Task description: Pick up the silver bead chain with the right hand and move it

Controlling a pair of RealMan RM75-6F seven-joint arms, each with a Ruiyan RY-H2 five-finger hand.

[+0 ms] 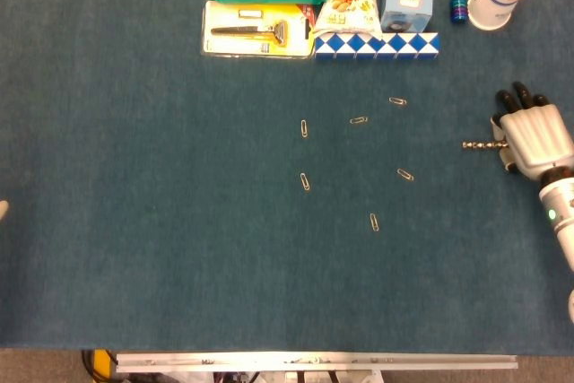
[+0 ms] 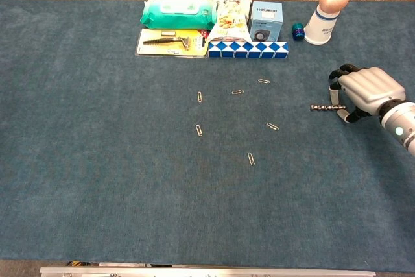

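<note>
Reaching at three o'clock on the worktop [image 1: 134, 248], the right hand [image 1: 533, 138] curled its fingers [image 2: 336, 81] over the silver bead chain [image 2: 327, 106], apparently pinching one end to lift it.

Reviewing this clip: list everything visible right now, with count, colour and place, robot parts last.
bead chain: 1, silver, table's right, one end at the right hand's fingers
paper clips: 6, silver, scattered mid-table
wet wipes pack: 1, green, far edge
razor: 1, black, on yellow card below the wipes
snack bag: 1, pale, far centre
box: 1, light blue, right of the snack bag
snake puzzle: 1, blue and white, before bag and box
small spool: 1, blue-green, beside the cup
cup: 1, white, far right, egg-like ball on top
table: 1, dark blue cloth
right hand: 1, grey, black fingers, at the chain's end
</note>
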